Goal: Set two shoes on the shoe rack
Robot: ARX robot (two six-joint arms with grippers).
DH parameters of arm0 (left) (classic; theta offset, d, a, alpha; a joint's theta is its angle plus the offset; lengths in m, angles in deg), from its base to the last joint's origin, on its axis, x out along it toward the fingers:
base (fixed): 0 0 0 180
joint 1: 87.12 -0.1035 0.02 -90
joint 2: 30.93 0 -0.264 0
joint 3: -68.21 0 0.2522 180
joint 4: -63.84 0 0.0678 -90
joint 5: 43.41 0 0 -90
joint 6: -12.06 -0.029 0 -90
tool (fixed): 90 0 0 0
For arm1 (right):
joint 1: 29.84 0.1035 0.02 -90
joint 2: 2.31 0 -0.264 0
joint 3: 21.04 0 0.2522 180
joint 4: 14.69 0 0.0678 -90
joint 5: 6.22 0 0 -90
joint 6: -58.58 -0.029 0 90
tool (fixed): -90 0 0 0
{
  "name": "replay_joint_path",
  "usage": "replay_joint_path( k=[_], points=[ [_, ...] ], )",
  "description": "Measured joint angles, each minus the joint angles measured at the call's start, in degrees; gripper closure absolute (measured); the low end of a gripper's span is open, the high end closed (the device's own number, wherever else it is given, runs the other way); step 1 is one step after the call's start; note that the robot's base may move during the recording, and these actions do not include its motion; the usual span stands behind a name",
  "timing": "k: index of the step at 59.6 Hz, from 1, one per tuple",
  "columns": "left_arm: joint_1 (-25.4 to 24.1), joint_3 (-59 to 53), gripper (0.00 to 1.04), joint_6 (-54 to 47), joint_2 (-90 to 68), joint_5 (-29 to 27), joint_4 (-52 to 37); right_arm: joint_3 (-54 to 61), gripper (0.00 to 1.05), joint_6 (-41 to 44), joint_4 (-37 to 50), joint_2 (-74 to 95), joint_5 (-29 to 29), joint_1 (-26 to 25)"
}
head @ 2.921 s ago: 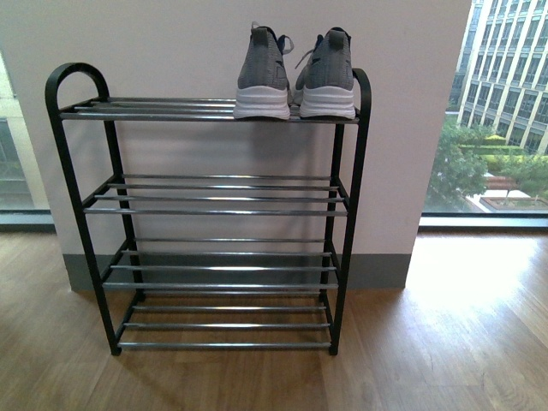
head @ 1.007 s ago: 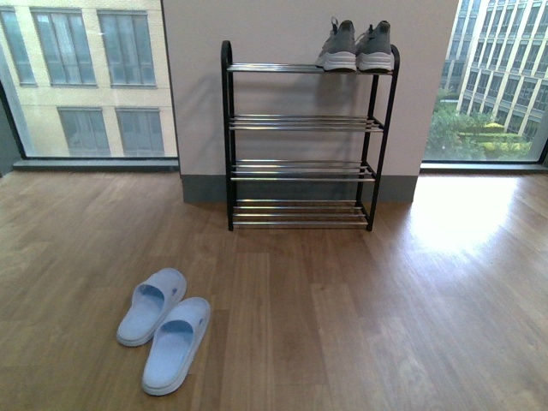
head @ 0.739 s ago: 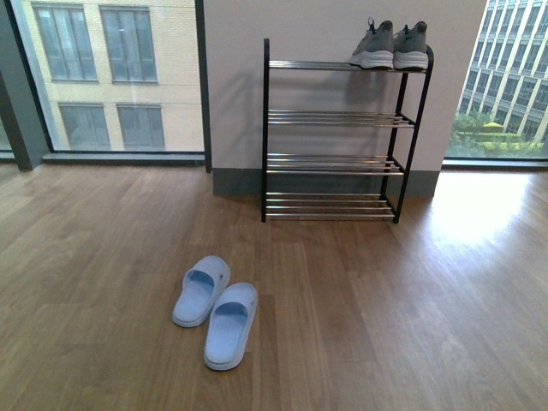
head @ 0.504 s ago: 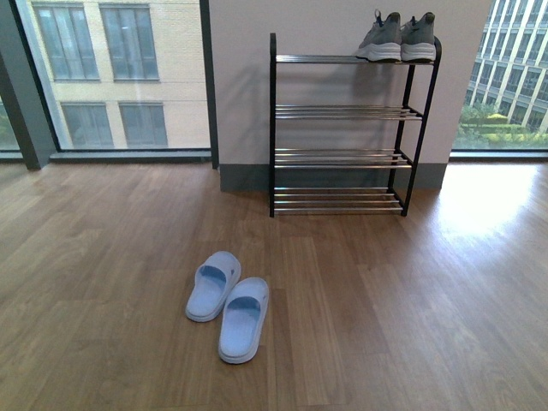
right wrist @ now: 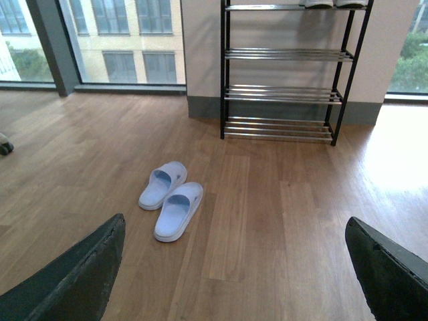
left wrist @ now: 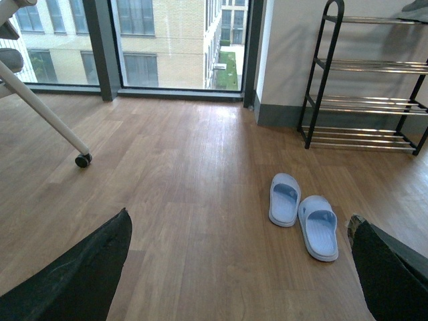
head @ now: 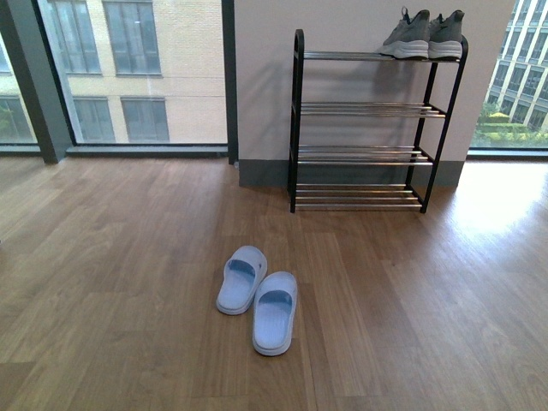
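Front view places the shoe rack (head: 364, 109) against the pale wall (head: 265, 77) between tall windows, and the grey sneakers (head: 411, 41) sit side by side at the right end of its top shelf. The pale blue slides (head: 274, 312) lie on the wooden floor (head: 128, 257) well in front of the rack and towards its left side. They are close together, the right-hand one a little nearer the camera (whether the two actually touch is hard to tell).

Left wrist view shows the left fingers (left wrist: 80, 274) as two dark shapes spread wide apart, released, with nothing between them. The slides (left wrist: 319, 227) are on the floor beyond them, and a white leg on a castor (left wrist: 83, 160) stands off to one side. Right wrist view shows the right fingers (right wrist: 80, 274) equally wide apart and released, gripping nothing, with the slides (right wrist: 178, 211) and the rack (right wrist: 281, 55) ahead of them
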Motion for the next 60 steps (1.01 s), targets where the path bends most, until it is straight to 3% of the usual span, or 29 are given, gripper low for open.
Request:
replay_joint_path(
  k=[60],
  points=[
    [-0.04, 0.00, 0.09, 0.00, 0.00, -0.15, 0.00, 0.00, 0.09, 0.02, 0.00, -0.04, 0.04, 0.02]
  ],
)
